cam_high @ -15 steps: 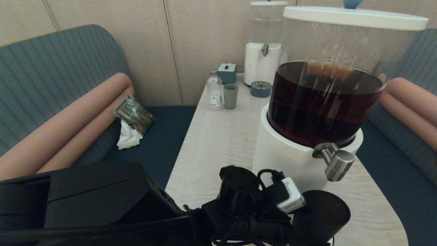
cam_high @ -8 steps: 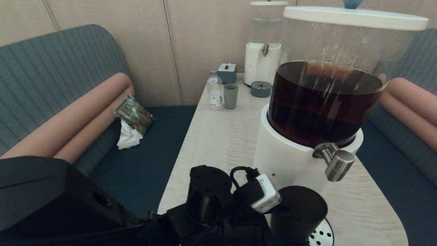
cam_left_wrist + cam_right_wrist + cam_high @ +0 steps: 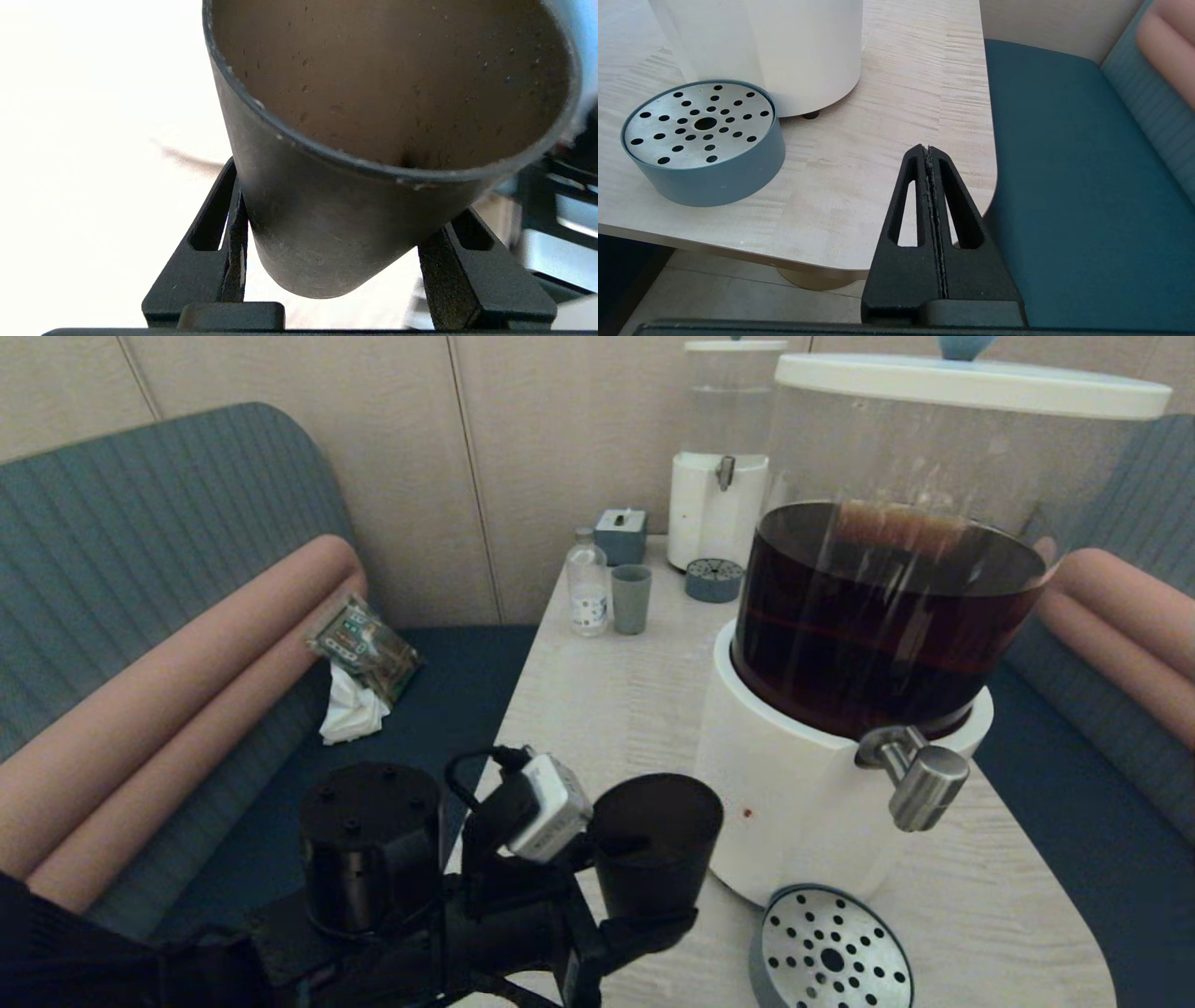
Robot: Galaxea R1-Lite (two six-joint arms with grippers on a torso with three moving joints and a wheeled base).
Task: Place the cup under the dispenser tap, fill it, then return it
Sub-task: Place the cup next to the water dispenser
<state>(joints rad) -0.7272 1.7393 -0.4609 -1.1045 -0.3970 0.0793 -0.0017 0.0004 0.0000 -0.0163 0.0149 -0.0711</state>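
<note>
The left hand (image 3: 327, 261) grips the small dark brown-black translucent plastic cup (image 3: 653, 845) low on its tapered wall, one black finger (image 3: 224, 252) pressed to each side; the cup's base is partly hidden between them, and whether liquid lies inside cannot be told. In the head view the cup sits upright near the front left of the pale wood-grain tabletop (image 3: 607, 709), just left of the big dispenser's white base (image 3: 794, 784) and well to the left of the stubby brushed-steel dispenser tap (image 3: 920, 784); whether it rests on the tabletop is hidden by the black arm. Under the tap stands a round blue-grey drip tray with a perforated steel top (image 3: 831, 952), cut off by the frame's lower edge. The clear tank above holds dark brown liquid (image 3: 878, 616). The right hand (image 3: 930, 154) hangs past the tabletop's corner, its fingers pressed together on nothing, beside the teal bench seat (image 3: 1087, 186). At the tabletop's far end stand a pale grey-green tumbler (image 3: 631, 599) and a small clear bottle (image 3: 587, 583).
</note>
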